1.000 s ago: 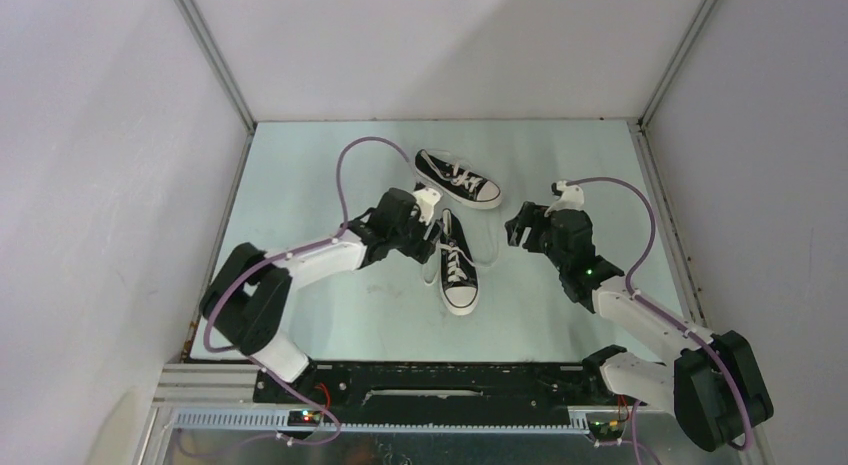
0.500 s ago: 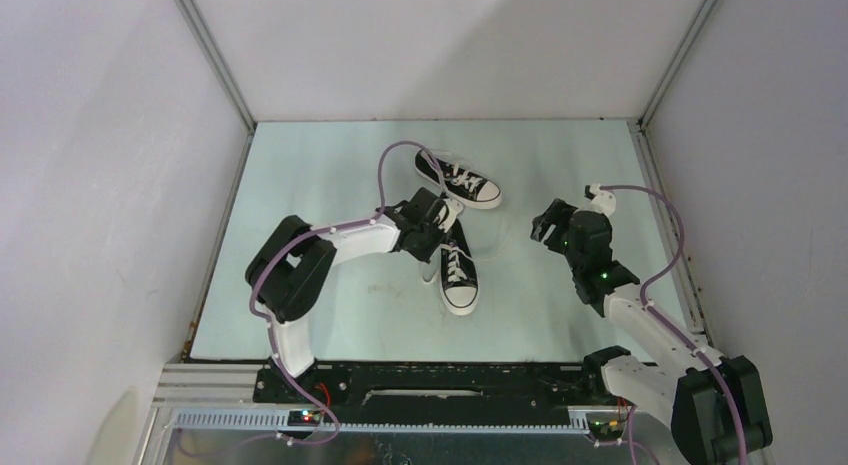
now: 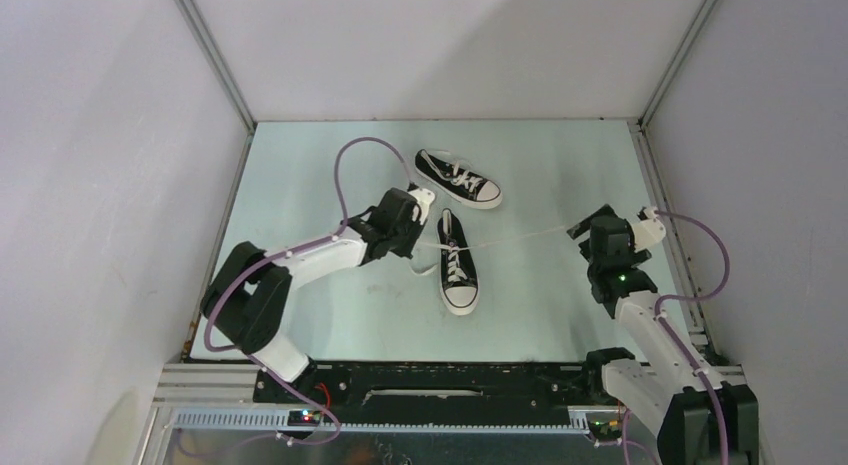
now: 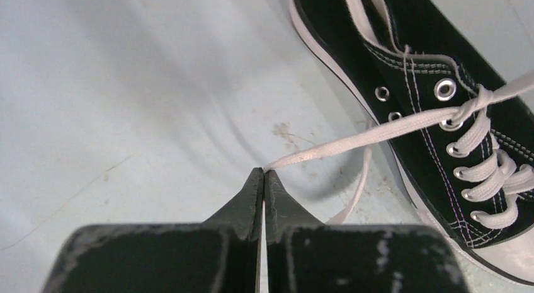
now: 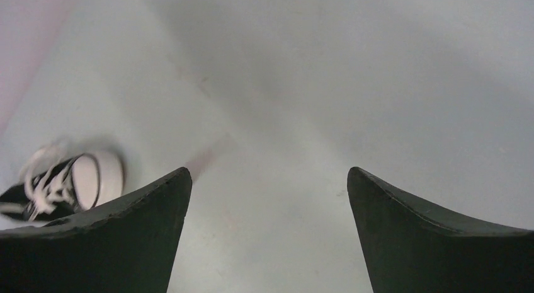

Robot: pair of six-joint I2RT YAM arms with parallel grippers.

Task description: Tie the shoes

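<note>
While the left gripper (image 4: pixel 263 174) is viewed from its own wrist camera, its two fingers are seen pressed together with no gap, and the tip of a white lace (image 4: pixel 378 132) is pinched between their points. From there the lace is drawn taut toward 2 o'clock, up to the top eyelets of the near sneaker (image 3: pixel 458 275), where it is crossed with the other strand. A slack loop of lace is laid on the surface (image 3: pixel 330 185) beside the sole.

In the top view the near sneaker is set upright on its sole at the middle of the pale surface, with its white toe cap turned to 6 o'clock, toward the arm bases. The left gripper is placed at 9 o'clock of its heel end, just beside it. A second strand is stretched from the same eyelets toward 3 o'clock as far as the right gripper (image 5: pixel 267 173); whether it is touched there cannot be told.

The right gripper's fingers are spread wide apart in its wrist view, and only bare surface is seen between them. A blurred sneaker (image 5: pixel 63 186) is caught at 9 o'clock of that view; which of the pair it is cannot be told.

The far sneaker (image 3: pixel 460 179) is found at 12 o'clock of the near one, just beyond its heel, with its toe turned to 4 o'clock.
</note>
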